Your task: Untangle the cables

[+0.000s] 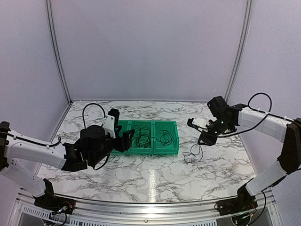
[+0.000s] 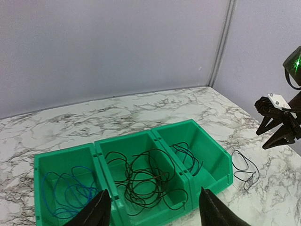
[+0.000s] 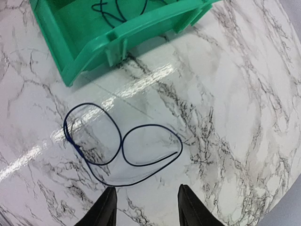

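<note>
Right wrist: thin black looped cable (image 3: pixel 121 143), mid-frame
Right fingers (image 3: pixel 106 209): spread, empty, directly below cable
Nearer arm: right

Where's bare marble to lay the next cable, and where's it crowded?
Free: the marble between the green bins and the back wall, and the strip nearer than the bins. Crowded: right of the bins, a loose cable lies under the right gripper; the left gripper crowds their left end.
</note>
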You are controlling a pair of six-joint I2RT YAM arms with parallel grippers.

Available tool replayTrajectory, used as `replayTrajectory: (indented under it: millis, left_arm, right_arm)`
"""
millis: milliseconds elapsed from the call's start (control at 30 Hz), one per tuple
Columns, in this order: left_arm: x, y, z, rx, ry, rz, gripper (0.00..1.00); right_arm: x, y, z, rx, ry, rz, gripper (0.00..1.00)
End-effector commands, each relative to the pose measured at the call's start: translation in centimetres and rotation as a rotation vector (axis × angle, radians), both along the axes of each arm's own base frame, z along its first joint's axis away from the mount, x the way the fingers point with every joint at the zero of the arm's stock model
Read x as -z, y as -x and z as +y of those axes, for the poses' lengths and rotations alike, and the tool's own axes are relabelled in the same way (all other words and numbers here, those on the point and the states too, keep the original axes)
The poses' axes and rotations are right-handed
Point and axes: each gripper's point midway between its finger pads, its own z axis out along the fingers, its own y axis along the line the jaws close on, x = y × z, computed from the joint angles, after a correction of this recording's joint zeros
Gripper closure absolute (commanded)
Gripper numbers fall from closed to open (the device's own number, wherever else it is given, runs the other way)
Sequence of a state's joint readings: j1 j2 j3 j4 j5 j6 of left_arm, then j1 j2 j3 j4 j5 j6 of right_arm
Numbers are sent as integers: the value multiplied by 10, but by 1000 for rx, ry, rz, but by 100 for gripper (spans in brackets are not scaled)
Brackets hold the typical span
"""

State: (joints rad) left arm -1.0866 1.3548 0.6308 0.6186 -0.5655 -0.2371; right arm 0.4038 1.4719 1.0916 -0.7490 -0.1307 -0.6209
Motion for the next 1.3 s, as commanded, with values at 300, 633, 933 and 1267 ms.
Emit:
replayTrajectory:
  millis: [300,633,933,1267]
  left_arm:
    - [13,33,-109,336,1,78,34]
    - [20,33,-101,291,7,95,34]
    - [21,33,-88,261,15,102,34]
    - [26,32,-81,237,2,101,34]
  right_arm:
    - [23,39,4,-210,-49,63,57]
    - [-2,67,58,-444,-105,-21,56]
    - [28,52,70,-425,-15,39,53]
    - [53,41,73,-388,25,69,54]
